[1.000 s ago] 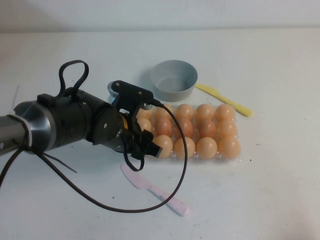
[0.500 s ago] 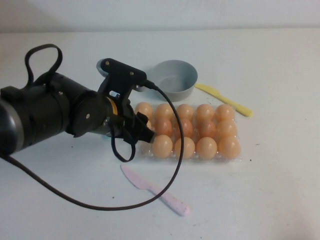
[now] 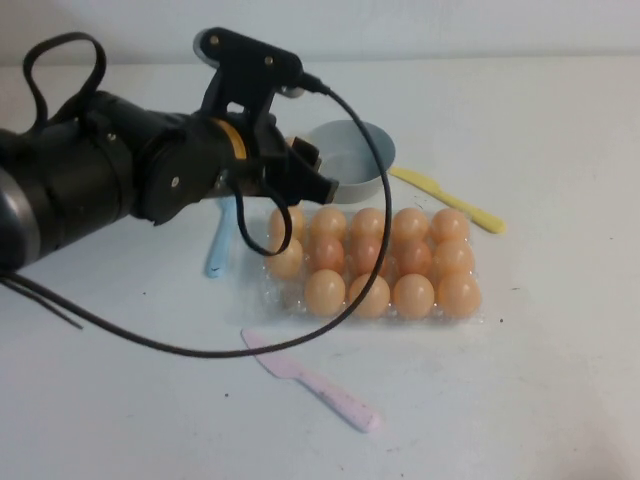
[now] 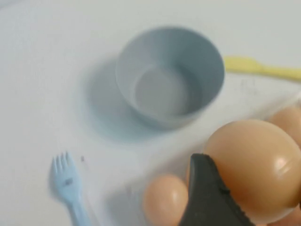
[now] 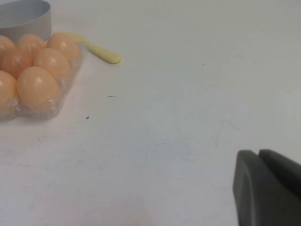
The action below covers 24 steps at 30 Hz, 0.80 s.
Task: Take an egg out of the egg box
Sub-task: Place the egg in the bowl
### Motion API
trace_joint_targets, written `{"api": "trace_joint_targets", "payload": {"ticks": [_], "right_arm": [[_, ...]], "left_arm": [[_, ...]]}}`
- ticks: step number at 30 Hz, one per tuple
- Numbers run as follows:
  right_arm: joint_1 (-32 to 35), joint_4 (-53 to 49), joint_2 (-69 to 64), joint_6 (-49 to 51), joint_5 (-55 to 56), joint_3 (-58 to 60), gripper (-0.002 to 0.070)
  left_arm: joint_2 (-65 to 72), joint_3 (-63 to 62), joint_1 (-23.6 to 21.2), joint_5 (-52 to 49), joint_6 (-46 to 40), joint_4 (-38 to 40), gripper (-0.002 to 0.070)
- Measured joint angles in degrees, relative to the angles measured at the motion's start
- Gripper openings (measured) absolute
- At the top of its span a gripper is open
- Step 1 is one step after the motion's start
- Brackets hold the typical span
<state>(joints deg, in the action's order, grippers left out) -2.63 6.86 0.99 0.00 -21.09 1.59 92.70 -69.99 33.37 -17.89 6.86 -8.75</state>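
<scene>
1. Orange-tan egg [image 4: 251,167] is clamped in the left pincer [image 3: 305,170], held up in the air over the far-left corner of the egg box [image 3: 487,312], close to the grey bowl [image 3: 350,160].
2. Left wrist view shows one black finger [image 4: 207,197] pressed against the egg's side, with the bowl below and beyond it.
3. Clear plastic egg box sits on the white worktop [image 3: 560,400], still packed with eggs [image 3: 412,295] in rows, darker ones down the middle row.
4. Bowl is just behind the box, on its far side.
5. Yellow plastic knife [image 3: 450,200] lies to the right of the bowl, behind the box's far-right corner.
6. Light blue fork [image 3: 218,245] lies on the worktop just left of the box, partly under the left arm.
7. Pink plastic knife [image 3: 315,382] lies in front of the box, nearer the robot.
8. Right pincer [image 5: 265,188] only shows in its own wrist view, low over bare worktop well to the right of the box; its dark fingers look pressed together.
</scene>
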Motion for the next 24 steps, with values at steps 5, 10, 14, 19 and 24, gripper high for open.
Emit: {"api": "trace_joint_targets", "payload": {"ticks": [5,10,14,19,24], "right_arm": [[0.0,0.0,0.0,0.0,0.0,0.0,-0.002],[0.0,0.0,0.0,0.0,0.0,0.0,-0.002],[0.0,0.0,0.0,0.0,0.0,0.0,-0.002],[0.0,0.0,0.0,0.0,0.0,0.0,-0.002],[0.0,0.0,0.0,0.0,0.0,0.0,-0.002]], "left_arm": [[4.52,-8.49,-0.1,0.0,0.97,-0.22,0.033],[10.05,-16.55,-0.1,-0.11,2.4,-0.22,0.033],[15.19,-22.22,-0.1,-0.2,3.86,-0.22,0.033],[20.91,-27.07,-0.43,-0.31,5.53,-0.22,0.033],[25.98,-30.14,-1.58,-0.7,9.06,-0.22,0.033]]}}
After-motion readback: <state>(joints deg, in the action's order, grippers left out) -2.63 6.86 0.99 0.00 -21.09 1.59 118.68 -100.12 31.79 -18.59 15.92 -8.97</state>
